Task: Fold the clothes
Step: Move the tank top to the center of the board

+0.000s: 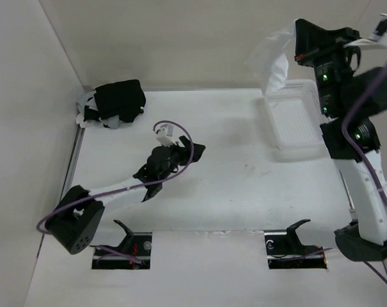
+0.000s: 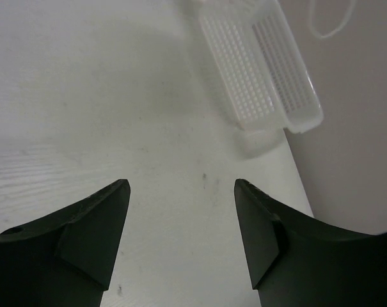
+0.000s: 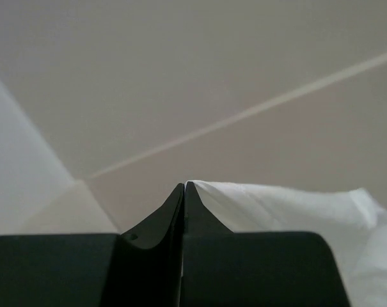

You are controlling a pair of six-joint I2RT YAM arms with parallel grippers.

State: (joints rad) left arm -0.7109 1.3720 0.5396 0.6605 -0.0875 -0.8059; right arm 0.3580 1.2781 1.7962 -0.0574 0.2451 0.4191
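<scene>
Pinching the white camisole (image 1: 274, 61) in the fully closed right gripper (image 3: 184, 187) high above the basket (image 1: 295, 128), letting its long axis hang down and left of the claw, while hovering the empty, half-open left gripper (image 2: 181, 185) well apart over the table (image 1: 238, 188).

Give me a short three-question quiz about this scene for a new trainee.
1. Fill in: the black bundle lies in the far ___ corner of the table.
2. True or false: the left claw is open and empty.
3. The right claw is shut on: A the white top, B the black bundle, C nothing?
Key: 1 left; 2 true; 3 A.
</scene>
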